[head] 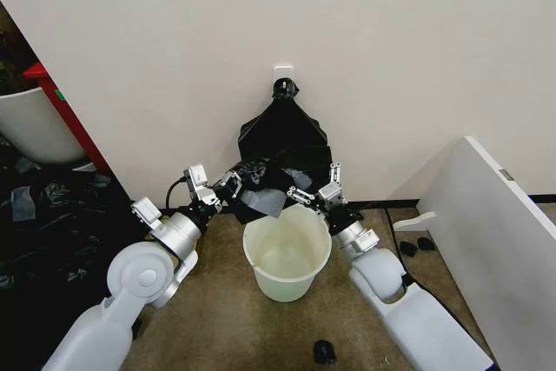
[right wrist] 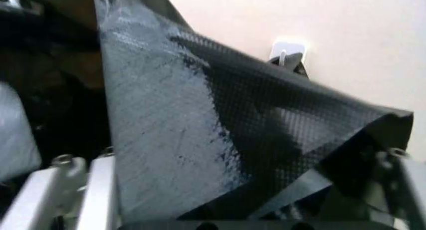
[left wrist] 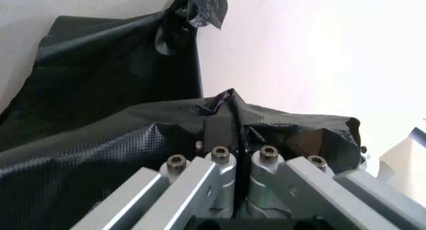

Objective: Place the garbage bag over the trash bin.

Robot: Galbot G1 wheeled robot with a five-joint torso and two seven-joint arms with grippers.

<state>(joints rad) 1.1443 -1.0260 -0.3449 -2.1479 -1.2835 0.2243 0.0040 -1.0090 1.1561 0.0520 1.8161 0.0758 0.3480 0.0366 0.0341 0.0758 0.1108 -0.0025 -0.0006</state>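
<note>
The left hand (head: 233, 185) gripped, and the right hand (head: 301, 196) was closing on, the garbage bag (head: 271, 197) just behind the trash bin (head: 287, 254) rim, equally near.

- The trash bin (head: 287, 249) mouth lies open and unblocked from above.
- The garbage bag (head: 269, 193) hangs just behind its rim.
- A white panel (head: 495, 241) crowds the right side.
</note>
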